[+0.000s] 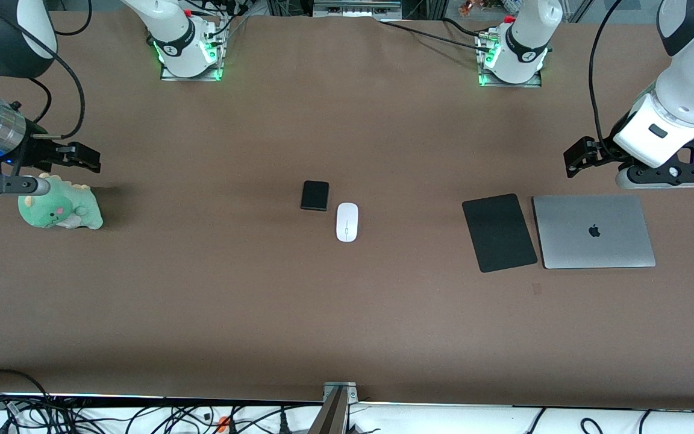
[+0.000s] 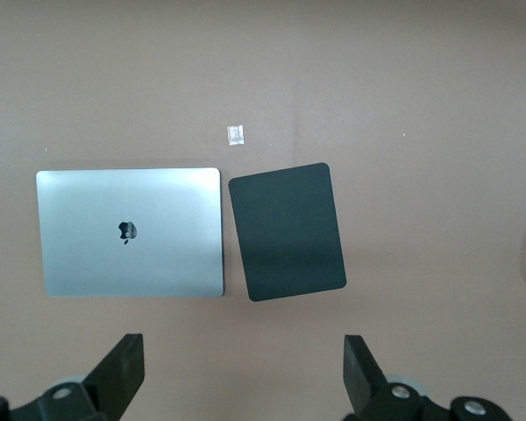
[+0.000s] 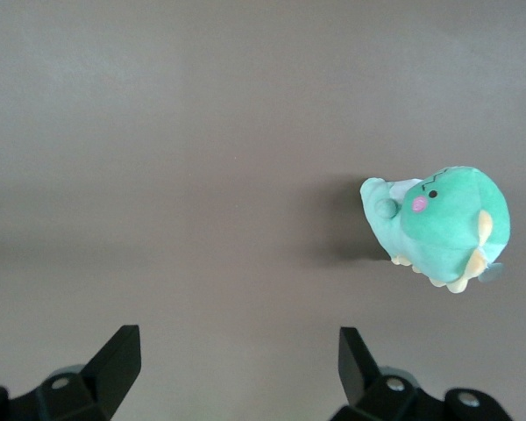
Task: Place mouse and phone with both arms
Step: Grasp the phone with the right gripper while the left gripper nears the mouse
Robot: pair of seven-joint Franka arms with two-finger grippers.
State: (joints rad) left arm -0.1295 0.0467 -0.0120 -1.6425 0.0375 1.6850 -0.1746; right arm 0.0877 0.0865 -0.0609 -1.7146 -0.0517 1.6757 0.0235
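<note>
Front view: both pairs of fingers gape empty, left gripper (image 1: 573, 163) over bare desk (image 1: 347, 313) by the laptop (image 1: 594, 231), right gripper (image 1: 85, 158) above the plush dinosaur (image 1: 61, 209). Mid-desk, phone (image 1: 315, 195) and mouse (image 1: 347, 222) nearly touch; you risk nudging one while grasping the other.

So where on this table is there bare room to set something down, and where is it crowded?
Bare cloth runs between the plush dinosaur and the phone, between the mouse and the mouse pad, and along the whole table edge nearest the front camera. Crowded: phone beside mouse mid-table, and mouse pad beside laptop. Both grippers, left and right, hang open.
</note>
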